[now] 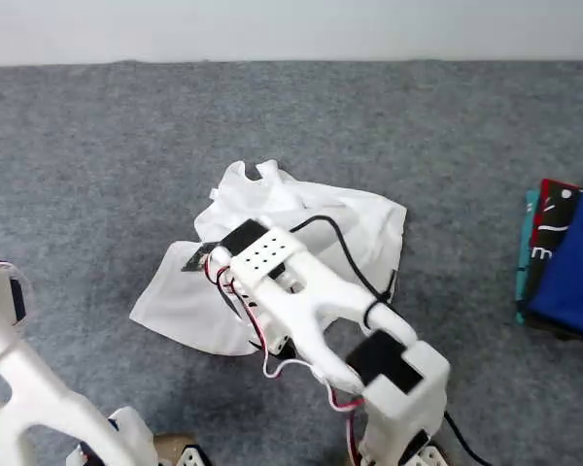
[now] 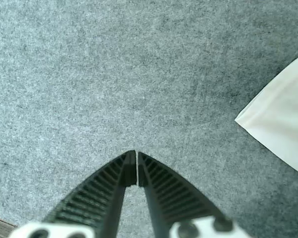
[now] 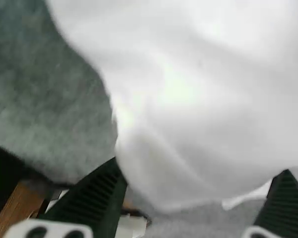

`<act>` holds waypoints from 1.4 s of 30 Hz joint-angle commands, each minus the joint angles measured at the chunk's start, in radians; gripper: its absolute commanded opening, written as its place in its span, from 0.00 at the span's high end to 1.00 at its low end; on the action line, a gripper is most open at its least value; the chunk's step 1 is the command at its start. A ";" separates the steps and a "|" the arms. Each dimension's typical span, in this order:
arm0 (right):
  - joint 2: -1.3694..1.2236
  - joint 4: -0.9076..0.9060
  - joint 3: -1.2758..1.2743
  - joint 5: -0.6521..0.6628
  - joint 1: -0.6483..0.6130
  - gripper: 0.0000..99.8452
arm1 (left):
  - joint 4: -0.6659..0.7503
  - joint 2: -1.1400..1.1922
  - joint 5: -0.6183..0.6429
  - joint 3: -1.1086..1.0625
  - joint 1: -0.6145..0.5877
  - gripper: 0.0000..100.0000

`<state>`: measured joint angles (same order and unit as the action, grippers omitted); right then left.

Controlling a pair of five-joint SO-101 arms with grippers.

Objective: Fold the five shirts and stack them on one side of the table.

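A crumpled white shirt [image 1: 311, 218] lies in the middle of the grey table, one corner spread toward the near left. My right gripper [image 1: 206, 260] is down over the shirt's near part. In the right wrist view it [image 3: 188, 196] stands open, with white cloth [image 3: 188, 89] bulging between the two dark fingers [image 3: 97, 191]. My left arm [image 1: 19, 379] is at the near left edge, apart from the shirt. Its gripper [image 2: 137, 161] is shut on nothing above bare felt, and a shirt corner [image 2: 283, 119] lies off to one side.
A pile of folded shirts [image 1: 564, 257], blue on top with red and teal beneath, sits at the table's right edge. Grey felt [image 1: 97, 146] covers the table, bare at the far side and left. The table's wooden edge [image 3: 15, 208] shows near the right gripper.
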<state>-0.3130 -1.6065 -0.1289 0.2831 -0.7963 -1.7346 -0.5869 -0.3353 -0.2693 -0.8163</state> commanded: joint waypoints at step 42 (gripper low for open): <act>0.122 -0.186 1.343 0.180 0.176 0.99 | -0.003 -0.029 0.008 -0.035 0.000 0.99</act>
<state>-0.2716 -1.7553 1.1569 0.4549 -0.6153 -1.7346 -0.5869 -0.3353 -0.2969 -0.8163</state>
